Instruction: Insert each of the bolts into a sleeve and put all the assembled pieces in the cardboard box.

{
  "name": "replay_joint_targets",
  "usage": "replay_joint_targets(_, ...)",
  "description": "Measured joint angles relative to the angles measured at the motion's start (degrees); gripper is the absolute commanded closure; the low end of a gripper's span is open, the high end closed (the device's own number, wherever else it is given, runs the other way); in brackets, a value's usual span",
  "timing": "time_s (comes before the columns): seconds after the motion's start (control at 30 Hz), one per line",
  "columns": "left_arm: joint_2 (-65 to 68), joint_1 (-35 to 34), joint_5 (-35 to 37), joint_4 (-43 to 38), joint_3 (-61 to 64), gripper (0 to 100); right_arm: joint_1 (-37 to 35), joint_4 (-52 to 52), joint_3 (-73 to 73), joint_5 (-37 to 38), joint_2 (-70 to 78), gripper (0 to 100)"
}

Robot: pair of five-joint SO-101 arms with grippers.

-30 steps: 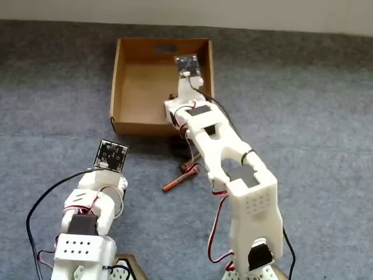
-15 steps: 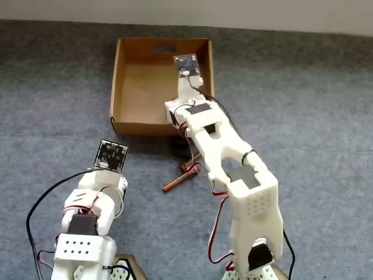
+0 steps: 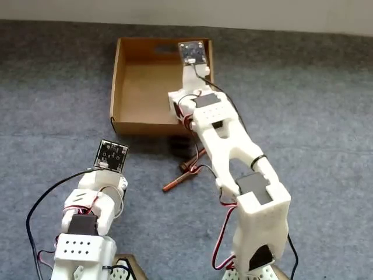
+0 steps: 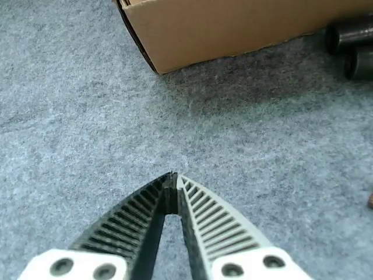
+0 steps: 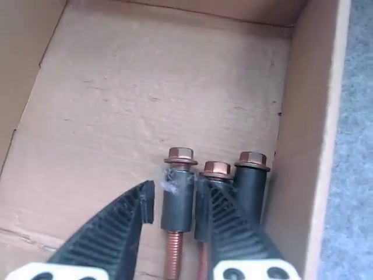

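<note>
- Grey felt-like cloth covers the bench (image 3: pixel 303 87), with the cardboard box (image 3: pixel 140 87) at its far side and the right arm stretched over the box's near wall.
- Right hand (image 5: pixel 175 188) hangs low inside the box, jaws parted astride an assembled piece (image 5: pixel 177 210). A sliver of cardboard shows between one finger and the sleeve, so it looks let go rather than clamped.
- That piece lies on the box floor just beside two more assembled pieces (image 5: pixel 252 181), near the side wall.
- Left hand (image 4: pixel 173 178) is pressed closed on nothing, hovering over bare cloth short of the box.
- Loose bolts (image 3: pixel 178 182) lie outside the box by the right arm, with dark sleeves (image 4: pixel 349 36) near the box's front wall.
- Step in hand, as I judge it: dropping off a finished piece.
- Next the right hand needs to lift straight up without nudging its neighbours, then go for a loose bolt and sleeve.
</note>
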Motion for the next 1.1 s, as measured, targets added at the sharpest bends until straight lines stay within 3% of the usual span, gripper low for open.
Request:
replay_joint_targets(0.43, 0.0, 0.0, 0.0, 0.0, 0.0, 99, 6.7, 20.2, -5.0, 0.4, -8.2, 88.5)
replay_joint_targets(0.63, 0.0, 0.0, 0.0, 0.0, 0.0, 99, 7.3, 26.8, -5.0, 5.1, -14.0, 87.6)
replay_joint_targets(0.8, 0.0, 0.0, 0.0, 0.0, 0.0, 99, 7.3, 31.0, -5.0, 10.0, -17.4, 78.2)
replay_joint_targets(1.1, 0.0, 0.0, 0.0, 0.0, 0.0, 99, 3.6, 41.6, -5.0, 20.8, -17.8, 79.3)
